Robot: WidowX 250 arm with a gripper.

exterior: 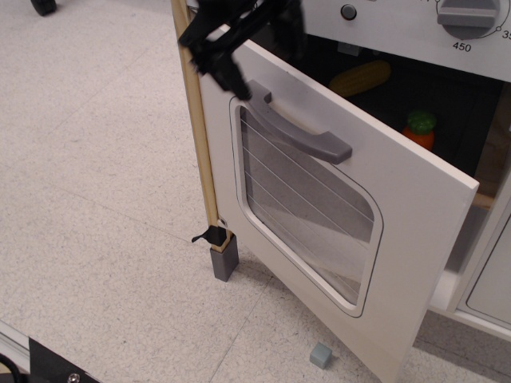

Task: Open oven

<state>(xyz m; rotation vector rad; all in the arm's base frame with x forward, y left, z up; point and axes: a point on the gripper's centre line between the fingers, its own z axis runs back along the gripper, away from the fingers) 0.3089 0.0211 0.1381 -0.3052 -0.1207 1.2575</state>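
Gaping white oven (415, 207), rounded wire-lined window (307, 203).

The toy oven (415, 32) is standing at the right with its white door (415, 207) hanging partly open, swung out on the hinge side by the wooden corner post (196, 120). The grey bar handle (299, 124) is slanting across the door's upper part, just above the rounded window (307, 211) crossed by thin wires. A grey dial (467, 16) is sitting on the pale top panel, with 450 printed beside it. The dark interior is showing behind the door's upper edge.
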